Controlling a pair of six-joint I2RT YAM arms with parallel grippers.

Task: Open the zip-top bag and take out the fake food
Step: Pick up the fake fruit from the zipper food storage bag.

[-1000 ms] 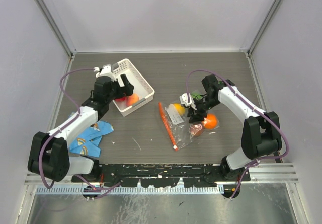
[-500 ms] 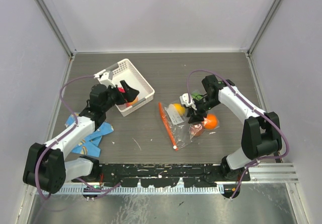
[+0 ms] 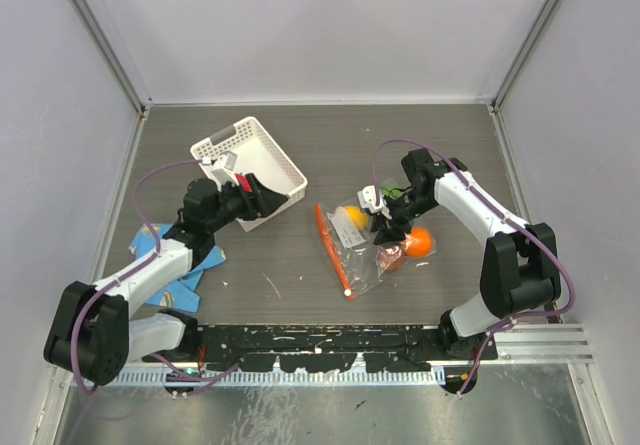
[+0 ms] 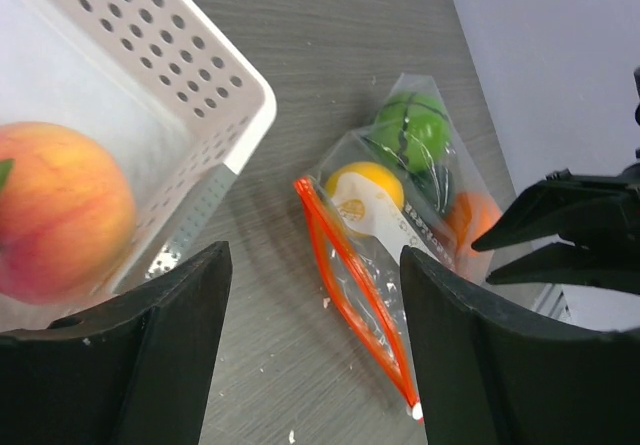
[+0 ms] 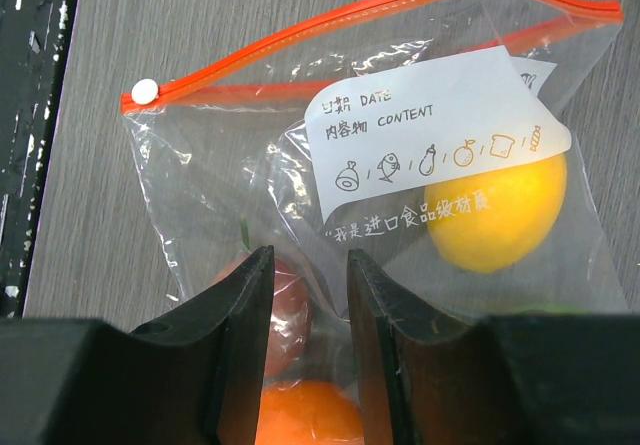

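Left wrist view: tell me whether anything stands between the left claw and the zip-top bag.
Nothing visible does. Only bare table separates the open left claw from the zip-top bag; the white basket sits off to one side.

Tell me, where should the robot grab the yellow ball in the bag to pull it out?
Grip the yellow fruit across its round middle, reaching in from the red-orange zip strip side. The strip's two halves stand apart, so the bag looks open, and the yellow one lies nearest that mouth. Being smooth and round, it would likely slip from an off-centre squeeze.
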